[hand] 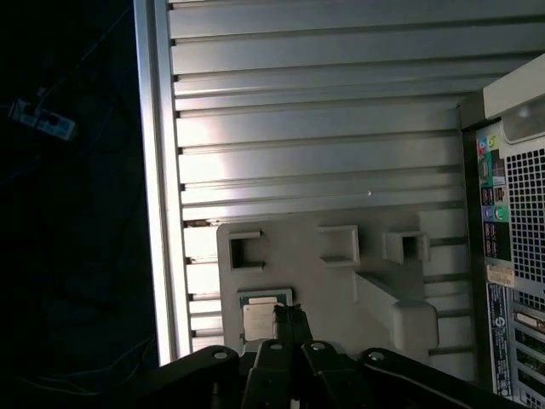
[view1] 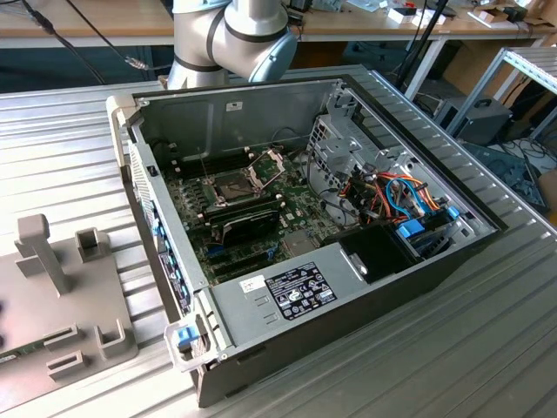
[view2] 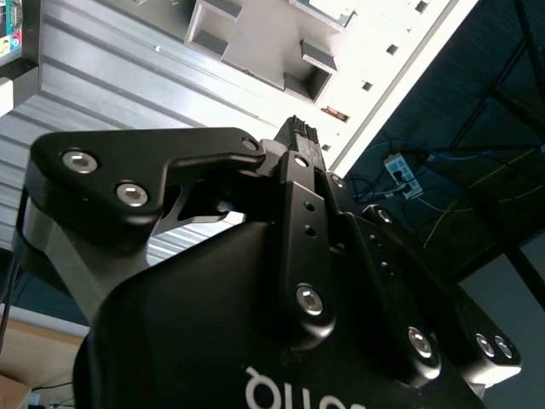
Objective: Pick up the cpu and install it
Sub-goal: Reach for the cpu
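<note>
The cpu (hand: 258, 320), a small square chip with a pale metal top, lies flat in a pocket of the grey fixture plate (hand: 289, 256) in the first wrist view. My gripper (hand: 295, 317) hangs above the plate, its shut tips showing just beside the cpu in that picture, with nothing between them. In the second wrist view the gripper (view2: 298, 132) shows from behind, its fingers pressed together, with the fixture plate (view2: 255, 34) beyond it. In the exterior view the open socket frame (view1: 237, 185) sits on the green motherboard (view1: 296, 213) inside the computer case (view1: 348, 287).
The fixture plate (view1: 52, 305) lies on the ribbed metal table at the exterior view's left, with raised blocks on it. A long black card (view1: 248, 225) stands next to the socket. Cables and drive cages fill the case's right side. The arm (view1: 235, 39) rises behind the case.
</note>
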`<act>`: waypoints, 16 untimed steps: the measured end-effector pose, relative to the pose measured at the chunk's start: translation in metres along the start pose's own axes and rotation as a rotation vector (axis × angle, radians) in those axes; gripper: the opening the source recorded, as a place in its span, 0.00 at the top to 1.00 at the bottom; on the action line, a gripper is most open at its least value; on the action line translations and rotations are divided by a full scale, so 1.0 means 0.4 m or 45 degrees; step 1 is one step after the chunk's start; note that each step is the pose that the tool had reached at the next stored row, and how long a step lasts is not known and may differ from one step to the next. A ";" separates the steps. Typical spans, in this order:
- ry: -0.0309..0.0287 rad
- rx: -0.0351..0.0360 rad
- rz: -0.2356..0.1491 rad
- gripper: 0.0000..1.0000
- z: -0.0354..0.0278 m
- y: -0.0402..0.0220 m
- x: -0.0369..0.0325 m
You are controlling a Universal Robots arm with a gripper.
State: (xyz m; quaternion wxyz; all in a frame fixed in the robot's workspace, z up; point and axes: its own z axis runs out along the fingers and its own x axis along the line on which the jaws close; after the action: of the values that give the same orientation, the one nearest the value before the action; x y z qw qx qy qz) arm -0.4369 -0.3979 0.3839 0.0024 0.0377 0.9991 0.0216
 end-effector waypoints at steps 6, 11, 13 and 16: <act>0.0001 0.0001 0.000 0.89 0.000 0.000 0.000; 0.0001 0.0002 0.000 0.89 0.000 -0.005 -0.001; 0.0000 0.0001 0.000 0.89 0.000 -0.010 -0.001; 0.0001 0.0002 0.000 0.89 -0.001 -0.015 -0.001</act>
State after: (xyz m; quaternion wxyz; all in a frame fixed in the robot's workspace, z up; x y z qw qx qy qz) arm -0.4370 -0.4041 0.3838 0.0023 0.0376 0.9991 0.0216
